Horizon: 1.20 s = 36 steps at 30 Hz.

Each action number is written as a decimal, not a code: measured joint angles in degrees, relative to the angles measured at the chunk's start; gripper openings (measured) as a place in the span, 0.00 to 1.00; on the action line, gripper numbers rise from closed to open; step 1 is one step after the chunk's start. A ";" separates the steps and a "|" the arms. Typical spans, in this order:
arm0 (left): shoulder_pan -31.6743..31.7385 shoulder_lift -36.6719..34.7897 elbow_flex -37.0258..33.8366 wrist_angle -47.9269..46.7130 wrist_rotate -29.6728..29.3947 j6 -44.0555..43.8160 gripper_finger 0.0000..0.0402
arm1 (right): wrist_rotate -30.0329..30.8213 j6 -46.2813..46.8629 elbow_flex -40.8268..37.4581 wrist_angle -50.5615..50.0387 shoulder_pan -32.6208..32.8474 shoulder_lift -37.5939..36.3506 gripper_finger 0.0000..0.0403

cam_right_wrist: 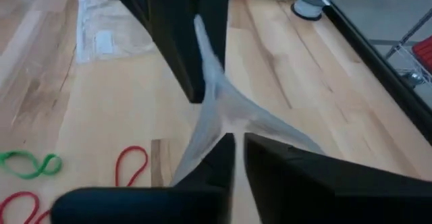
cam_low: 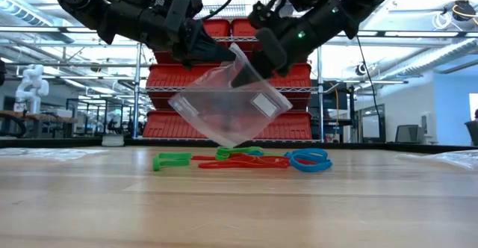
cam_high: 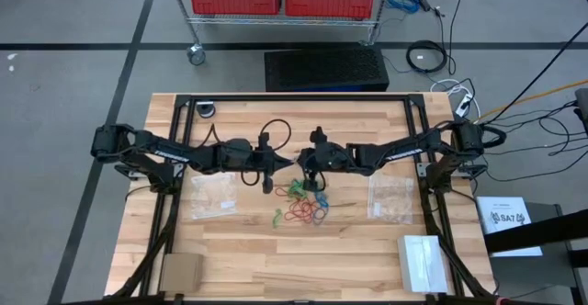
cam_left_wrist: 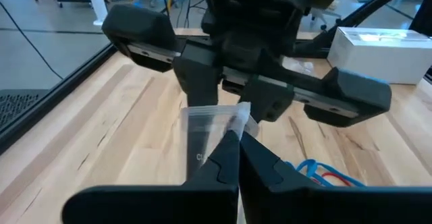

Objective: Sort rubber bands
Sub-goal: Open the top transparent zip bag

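A clear zip bag (cam_low: 228, 106) hangs tilted between my two grippers above the middle of the table, its lower corner just over the rubber bands. My left gripper (cam_left_wrist: 238, 143) comes from the table's left and my right gripper (cam_right_wrist: 238, 143) from the right. The left is shut on the bag's upper part, the right slightly open. Green (cam_low: 172, 160), red (cam_low: 243, 162) and blue (cam_low: 310, 160) rubber bands lie flat on the wood below. In the high view they show as a loose cluster (cam_high: 303, 204) just nearer than the grippers. My left gripper pinches the bag's upper edge by the zip strip (cam_left_wrist: 229, 124) between its two fingers, coming slanting down from the table's left. The bag hangs below the fingers, clear of the table. My right gripper has a gathered fold of the bag's plastic (cam_right_wrist: 219, 119) between its two slightly open fingers, slanting down from the table's right, close to the left fingers. The plastic fans out from there.
Two more clear bags lie flat on the table, one on the left (cam_high: 213, 197) and one on the right (cam_high: 391, 197). A cardboard box (cam_high: 181, 271) sits at the near left corner and a white box (cam_high: 423, 261) at the near right. A black frame (cam_high: 294, 98) borders the table.
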 joint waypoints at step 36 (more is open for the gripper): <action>0.02 0.00 0.07 0.31 2.03 0.04 0.00 | -10.04 1.53 0.00 2.94 -1.01 3.06 0.17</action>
